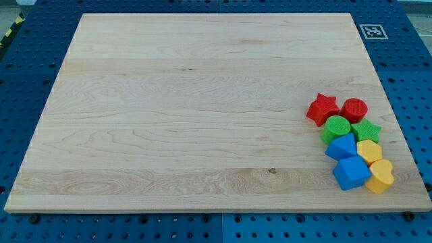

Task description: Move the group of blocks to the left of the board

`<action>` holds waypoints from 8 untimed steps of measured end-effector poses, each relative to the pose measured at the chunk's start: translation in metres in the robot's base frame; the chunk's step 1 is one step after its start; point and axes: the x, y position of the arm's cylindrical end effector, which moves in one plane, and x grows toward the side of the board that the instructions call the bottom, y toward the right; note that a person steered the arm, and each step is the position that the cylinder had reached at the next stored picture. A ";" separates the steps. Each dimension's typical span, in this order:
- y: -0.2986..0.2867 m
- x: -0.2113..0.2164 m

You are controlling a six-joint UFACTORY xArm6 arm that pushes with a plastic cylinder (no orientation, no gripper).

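Board [169, 115]; my tip out of view

8 blocks are seen clustered at the right edge of the wooden board [169, 101], among them a red star [322, 108], a green cylinder [336, 127] and a blue cube [350, 173]. My tip is not shown, so nothing can be placed relative to it.

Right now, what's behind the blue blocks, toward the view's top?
The green cylinder and green star sit behind the blue blocks, touching; red star and red cylinder farther back. Their lower edges are partly covered. My tip isn't visible.
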 end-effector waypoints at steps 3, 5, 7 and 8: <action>-0.040 -0.002; -0.099 -0.003; -0.140 -0.016; -0.153 -0.016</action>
